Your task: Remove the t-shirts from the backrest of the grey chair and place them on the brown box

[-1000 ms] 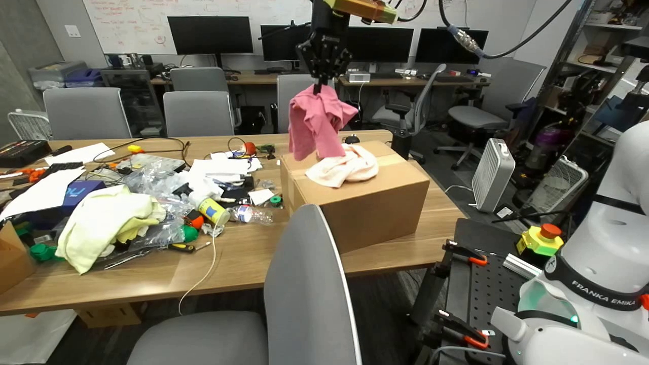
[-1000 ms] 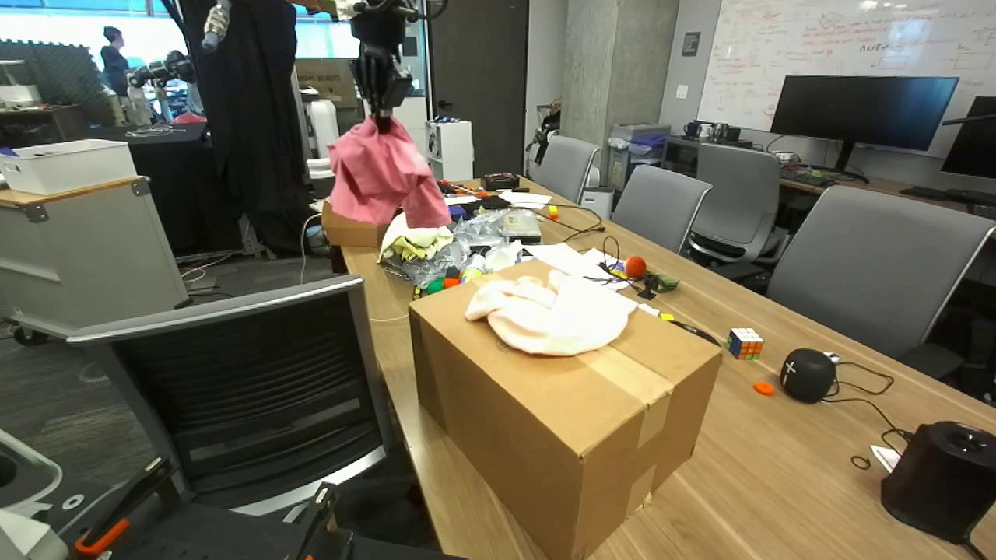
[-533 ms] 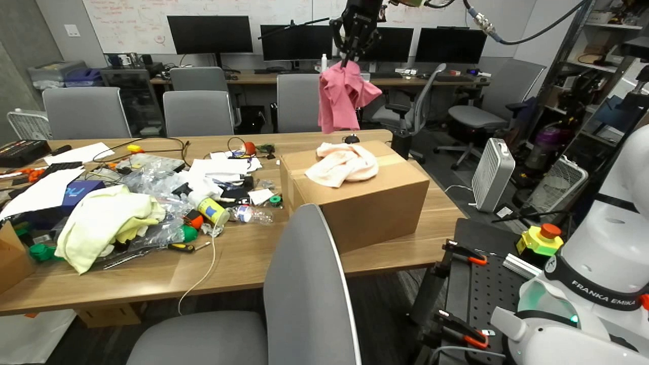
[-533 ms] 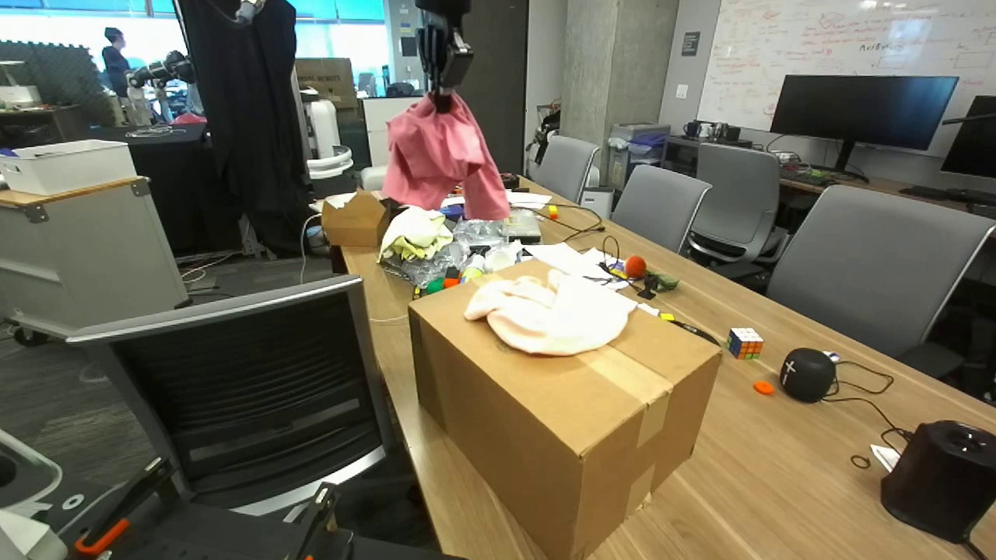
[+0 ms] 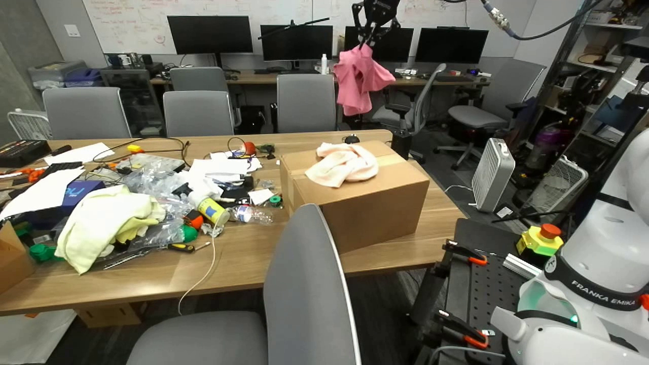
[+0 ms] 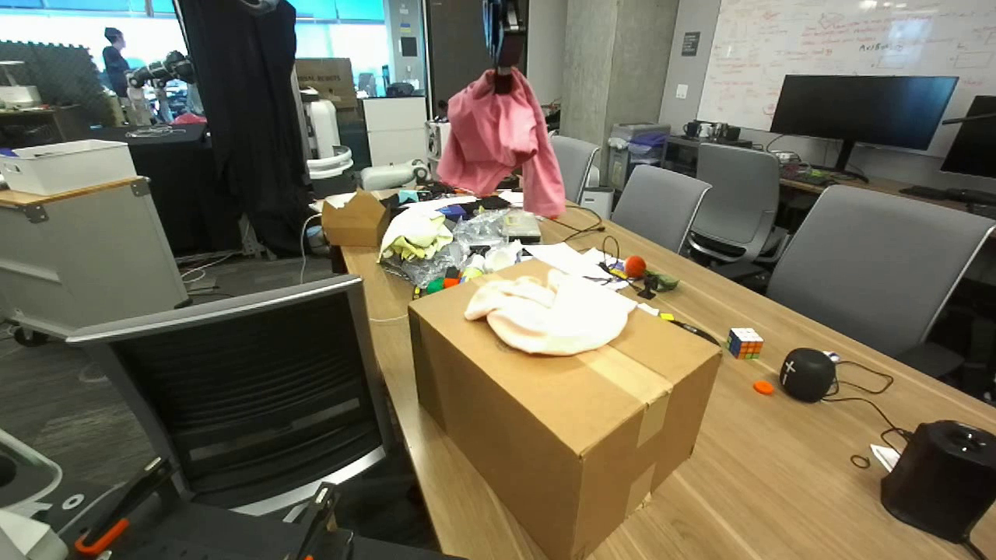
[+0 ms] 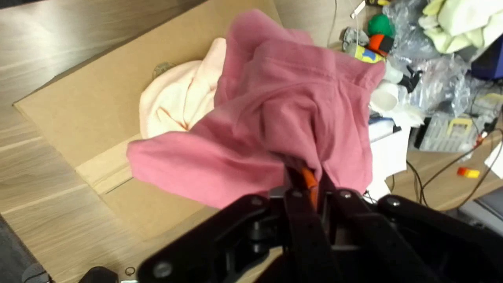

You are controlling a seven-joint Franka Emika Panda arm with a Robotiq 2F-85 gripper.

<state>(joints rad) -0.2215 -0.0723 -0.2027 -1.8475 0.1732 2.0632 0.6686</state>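
A pink t-shirt (image 5: 359,83) hangs from my gripper (image 5: 364,44) in the air. It also shows in an exterior view (image 6: 502,144) and the wrist view (image 7: 290,102). My gripper (image 7: 308,169) is shut on its upper part, and folds hide the fingertips. A pale peach t-shirt (image 6: 548,315) lies crumpled on top of the brown box (image 6: 498,404), well below the pink one. In the wrist view the pink shirt partly covers the peach one (image 7: 173,102). The grey chair (image 5: 309,284) stands in front of the table, and its backrest is bare in both exterior views.
The wooden table (image 5: 243,263) carries the box. A pale yellow cloth (image 5: 109,218), plastic bags, papers and a bottle (image 5: 251,214) crowd one end. A puzzle cube (image 6: 745,343) and dark speakers (image 6: 808,375) stand beyond the box. Chairs (image 5: 200,114) line the far side.
My gripper has moved right and up in both exterior views, carrying the pink t-shirt with it. The peach t-shirt, the box and the chair have not moved.
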